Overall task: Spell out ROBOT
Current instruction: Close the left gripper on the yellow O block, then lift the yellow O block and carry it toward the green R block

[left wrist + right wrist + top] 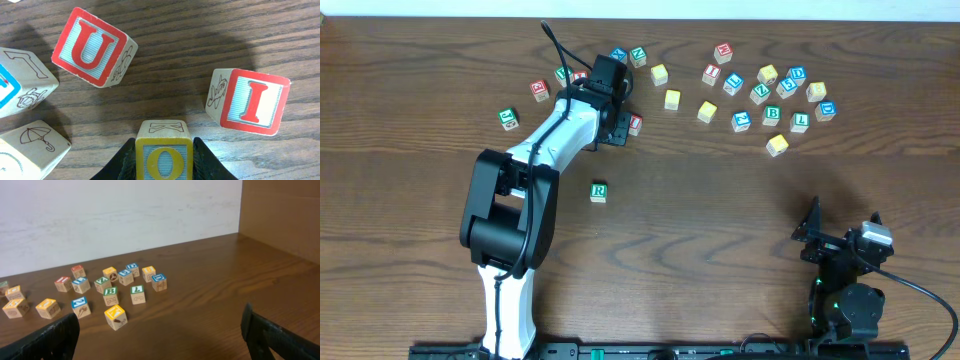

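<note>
Left gripper (164,150) is closed down to one block's width, one black finger (125,162) on one side of the O block (164,159) and its partner on the other, both pressed against the wood. Nice look at that block: pale wood, a yellow frame, and a yellow O on a finely lined blue-grey panel, with a K in plain outline on the neighbouring face. Whether it sits on the table (720,220) or hangs just above it, I can't tell from here.

Just beyond the fingers, the red I block (250,101) stands off to one side, a small line drawing on its side face. The red U block (92,46) lies further out on the other side, turned at an angle. An umbrella block (32,147) is tucked in at the edge of the wrist view.

From overhead, the left arm reaches up into the left-hand group of blocks, and the O is hidden under the gripper. The green R block (598,192) sits alone in open wood, well apart from that group, nearer the robot.

Over to the right gripper (160,340): fingers spread wide at the bottom corners of its view, nothing between them, parked low at the right. Far across from it is the second scatter, where the green B block (110,294) stands just beside a green L block (137,293).
</note>
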Controlling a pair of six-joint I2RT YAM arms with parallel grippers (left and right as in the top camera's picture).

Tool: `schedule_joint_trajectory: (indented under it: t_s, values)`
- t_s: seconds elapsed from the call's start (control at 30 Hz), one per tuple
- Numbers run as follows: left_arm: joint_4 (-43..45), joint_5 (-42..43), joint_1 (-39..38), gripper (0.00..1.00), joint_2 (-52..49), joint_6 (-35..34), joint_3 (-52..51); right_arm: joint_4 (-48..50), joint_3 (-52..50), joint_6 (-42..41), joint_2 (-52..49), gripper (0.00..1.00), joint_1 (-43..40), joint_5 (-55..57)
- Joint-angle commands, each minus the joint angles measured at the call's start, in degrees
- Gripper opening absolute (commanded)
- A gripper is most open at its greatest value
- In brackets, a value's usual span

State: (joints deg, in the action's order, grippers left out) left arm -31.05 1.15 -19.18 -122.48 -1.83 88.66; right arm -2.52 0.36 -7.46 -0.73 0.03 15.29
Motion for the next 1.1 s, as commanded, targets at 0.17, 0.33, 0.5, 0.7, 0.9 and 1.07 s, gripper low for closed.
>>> schedule_joint_trajectory:
  t_s: [0.17, 0.33, 0.5, 0.7, 0.9, 1.07]
  values:
    - [-0.46, -0.39, 0.26, 0.24, 1.53, 1.20, 1.70, -0.24, -0.04, -0.83, -0.02, 0.99, 0.81, 0.68]
    - [-3.30, -0.37, 0.26, 0.24, 2.51, 1.20, 4.61, -0.24, -0.04, -0.83, -0.02, 0.99, 0.81, 0.68]
    - [-3.72, -0.37, 0.26, 0.24, 7.02, 1.18, 4.96, -0.24, -0.04, -0.83, -0.02, 0.99, 0.81, 0.68]
    - [-5.64, -0.37, 0.24, 0.20, 14.14, 1.16, 4.96, -0.24, -0.04, -0.83, -0.02, 0.99, 0.81, 0.68]
    - [-9.53, -0.61, 0.11, 0.13, 21.40, 0.00, 4.96, -0.24, -0.04, -0.83, -0.02, 0.99, 0.81, 0.68]
    - [-14.25, -0.81, -0.96, 0.08, 25.31, -1.44, 4.94, -0.24, -0.04, -0.83, -0.02, 0.99, 0.81, 0.68]
